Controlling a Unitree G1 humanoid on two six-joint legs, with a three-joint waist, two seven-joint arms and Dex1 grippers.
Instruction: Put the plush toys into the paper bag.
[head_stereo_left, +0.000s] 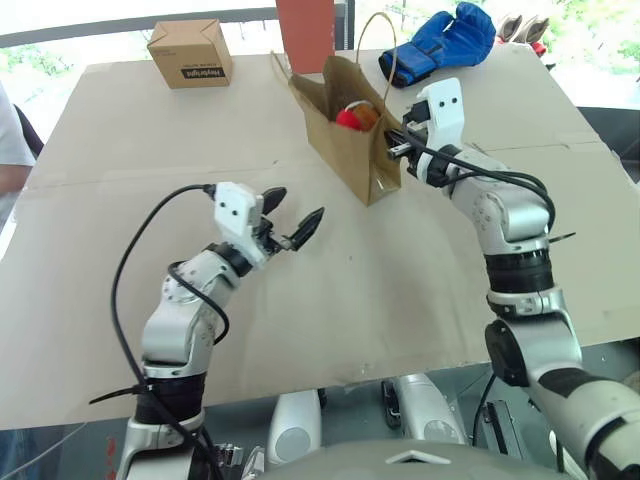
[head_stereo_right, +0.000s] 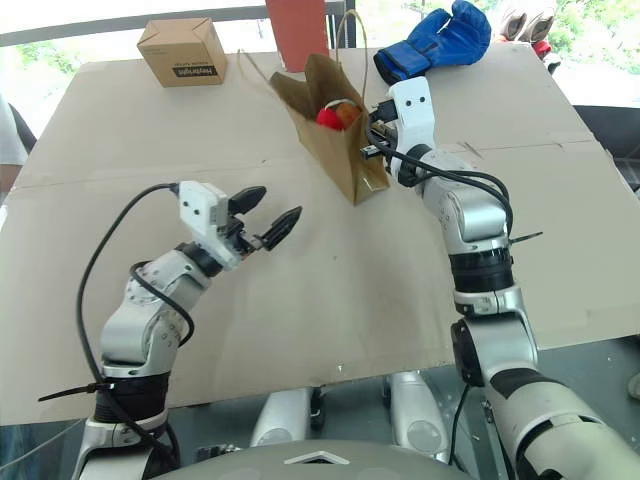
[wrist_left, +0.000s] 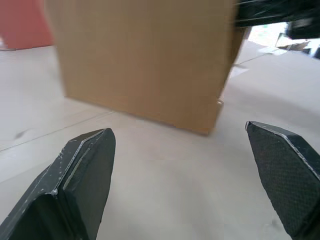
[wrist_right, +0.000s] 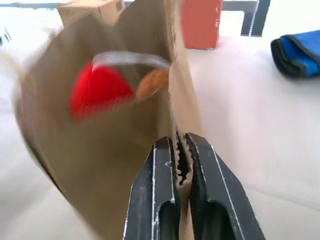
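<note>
The paper bag (head_stereo_left: 345, 130) stands just ahead of my right gripper (wrist_right: 181, 150), whose two fingers are pinched together on the bag's near edge, while my left gripper (head_stereo_left: 297, 214) hangs well short of the bag over the bare table (head_stereo_left: 420, 290) with its fingers spread wide and nothing between them. Inside the bag's open mouth, just beyond my right fingertips, I can see the red end of the white toy (head_stereo_left: 348, 119) and, beside it, the fuzzy orange-brown toy (head_stereo_left: 367, 116). I see no toy out on the table, so I judge the loading done, with only releasing the bag left.
</note>
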